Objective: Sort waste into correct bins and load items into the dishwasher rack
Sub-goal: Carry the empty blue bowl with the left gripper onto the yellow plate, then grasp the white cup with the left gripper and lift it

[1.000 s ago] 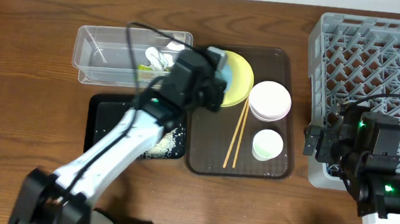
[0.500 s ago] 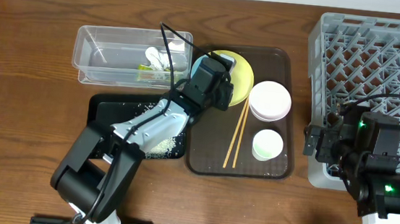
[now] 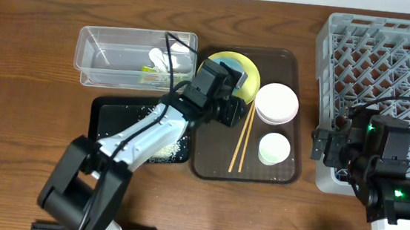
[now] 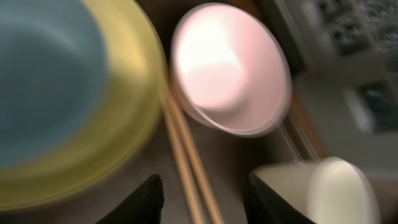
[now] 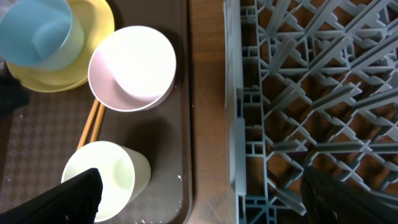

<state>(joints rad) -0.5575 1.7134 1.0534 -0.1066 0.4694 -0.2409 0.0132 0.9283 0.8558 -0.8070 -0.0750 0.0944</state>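
Two thin wooden chopsticks point(image 3: 242, 137) lying side by side on brown serving tray point(image 3: 293, 62), centre of overhead frame. Long axis near vertical in frame, upper ends tipped slightly right, lower ends toward bottom edge of tray. Flanked left by round yellow plate point(image 3: 247, 80) carrying light blue bowl point(image 5: 36, 31), right by pale pinkish-white bowl point(image 3: 277, 103) and small white cup point(image 3: 274, 149).

Left gripper point(image 4: 205, 202) low over upper ends of chopsticks, jaws apart, sticks running between the two fingers in wrist view; contact not discernible, view blurred. Right gripper point(image 5: 205, 193) at left edge of large grey lattice rack point(image 3: 389, 57), jaws wide apart, nothing between them.

Versus half a second ago: left gripper shifted down and right in overhead frame, off plate centre toward chopsticks. Right arm unchanged. Chopsticks, bowls and cup in same places.
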